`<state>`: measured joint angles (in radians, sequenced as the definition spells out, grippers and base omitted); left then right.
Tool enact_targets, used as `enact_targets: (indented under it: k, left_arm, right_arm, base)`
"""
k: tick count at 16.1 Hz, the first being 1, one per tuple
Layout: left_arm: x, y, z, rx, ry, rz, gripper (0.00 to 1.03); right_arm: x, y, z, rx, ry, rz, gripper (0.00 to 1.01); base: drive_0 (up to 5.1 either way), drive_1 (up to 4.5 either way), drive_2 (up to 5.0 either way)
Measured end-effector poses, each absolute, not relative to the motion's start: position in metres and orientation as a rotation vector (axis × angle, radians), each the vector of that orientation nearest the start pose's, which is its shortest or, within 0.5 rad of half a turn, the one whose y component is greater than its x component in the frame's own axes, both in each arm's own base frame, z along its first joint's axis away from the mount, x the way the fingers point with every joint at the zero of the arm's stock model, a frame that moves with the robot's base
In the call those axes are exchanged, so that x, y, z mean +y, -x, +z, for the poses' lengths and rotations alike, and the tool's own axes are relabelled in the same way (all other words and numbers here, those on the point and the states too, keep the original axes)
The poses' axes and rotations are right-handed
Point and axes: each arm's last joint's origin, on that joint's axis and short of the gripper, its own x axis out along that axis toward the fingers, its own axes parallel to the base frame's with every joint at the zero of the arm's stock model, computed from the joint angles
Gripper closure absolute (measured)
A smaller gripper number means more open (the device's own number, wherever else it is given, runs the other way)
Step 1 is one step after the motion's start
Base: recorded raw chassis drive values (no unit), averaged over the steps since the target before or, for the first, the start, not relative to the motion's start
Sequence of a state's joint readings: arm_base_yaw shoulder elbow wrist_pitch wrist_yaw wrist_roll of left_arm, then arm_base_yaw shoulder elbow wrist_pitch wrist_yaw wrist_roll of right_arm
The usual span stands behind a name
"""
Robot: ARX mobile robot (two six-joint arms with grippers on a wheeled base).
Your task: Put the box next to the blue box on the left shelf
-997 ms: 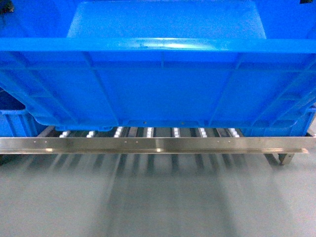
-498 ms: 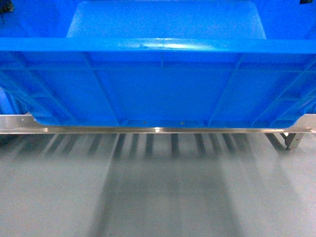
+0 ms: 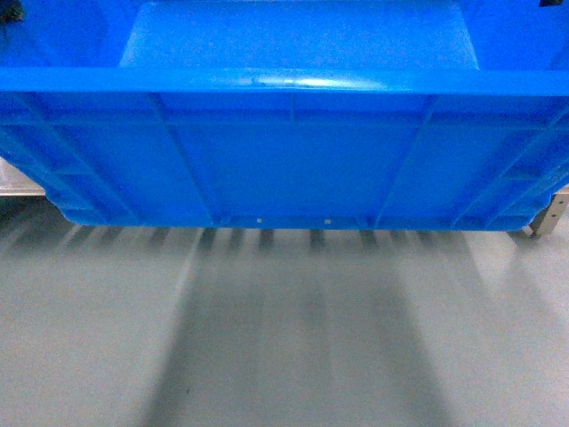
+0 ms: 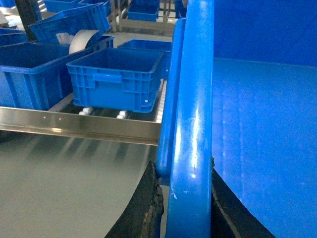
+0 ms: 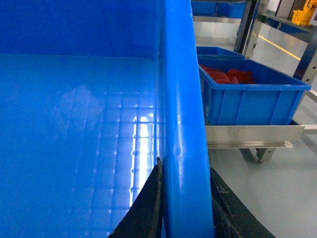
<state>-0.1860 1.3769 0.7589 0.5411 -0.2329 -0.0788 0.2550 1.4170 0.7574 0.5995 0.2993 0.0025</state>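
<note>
Between both arms, the large bright-blue ribbed plastic crate [image 3: 293, 151] hangs above the grey floor [image 3: 284, 338] — left gripper [image 4: 183, 198] and right gripper [image 5: 184, 198] each clamped on a side rim. Ahead-left, a smaller blue crate [image 4: 116, 82] sits on the grey metal roller shelf [image 4: 74, 126].

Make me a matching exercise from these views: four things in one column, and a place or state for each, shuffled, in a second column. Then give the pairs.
Things:
1. big crate
2. smaller blue box
3. box of red items
4. white roll

Places or states:
A. on the rack's rollers, left of the big crate
B. right of the big crate, above a metal rail
C. rim clamped by both grippers, left gripper and right gripper
D. behind the smaller blue box, among other crates

Pairs: 1-C, 2-A, 3-B, 4-D
</note>
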Motion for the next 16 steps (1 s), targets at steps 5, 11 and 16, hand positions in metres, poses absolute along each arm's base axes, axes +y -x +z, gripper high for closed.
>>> enact_targets:
  k: [5,11,16]
  left_arm:
    - [-0.0487,-0.2953,0.2619,0.076,0.063,0.050,0.89]
    - [-0.0488,-0.2954,0.2619,0.075,0.062,0.050,0.89]
    - [-0.0488,-0.2954,0.2619,0.075,0.063,0.050,0.89]
  right_arm:
    - [0.0687,-0.2975,0.2558,0.059,0.014,-0.044,0.84]
    - [0.0688,-0.2975,0.2553,0.060,0.015,-0.044,0.84]
    - [0.0688,-0.2975,0.2553,0.060,0.015,-0.044,0.84]
  base:
    - [0.0,0.00,0.0]
    - [0.0,0.00,0.0]
    - [0.0,0.00,0.0]
